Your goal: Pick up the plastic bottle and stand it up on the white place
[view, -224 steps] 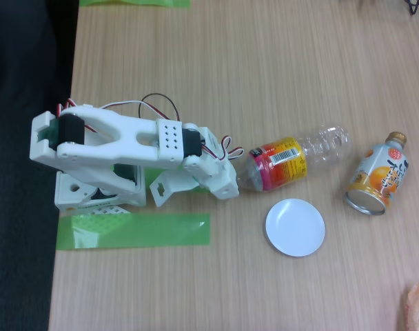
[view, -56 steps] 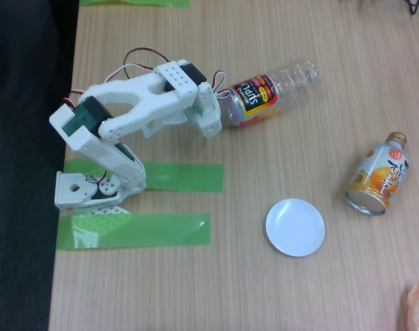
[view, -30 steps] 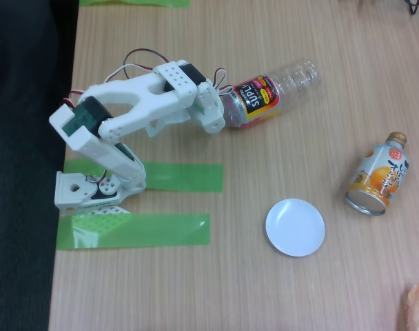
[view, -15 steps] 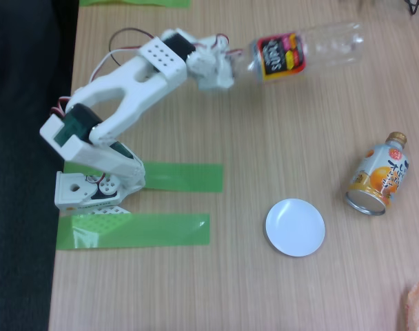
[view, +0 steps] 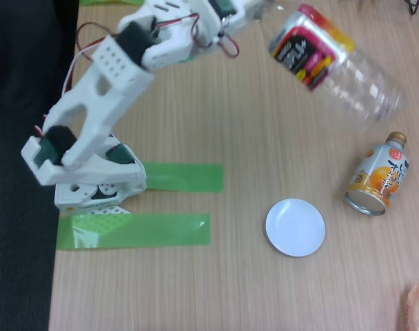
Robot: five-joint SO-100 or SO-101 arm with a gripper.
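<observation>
Tool: the white two-finger tool (view: pixel 254 12) is up at the top edge, clamped on the neck end of the bottle.
Bottle: one clear ribbed plastic bottle with red-yellow label (view: pixel 333 62), airborne, tilted, over the desk.
Plate: one small round white plate (view: pixel 295 227), bare.
Can: one orange metal can-bottle (view: pixel 377 176), lying aside.
Progress: picked up; carrying, uprighting and standing it remain.

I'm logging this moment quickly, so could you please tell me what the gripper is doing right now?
Gripper: shut on the plastic bottle, holding it raised above the table.
</observation>
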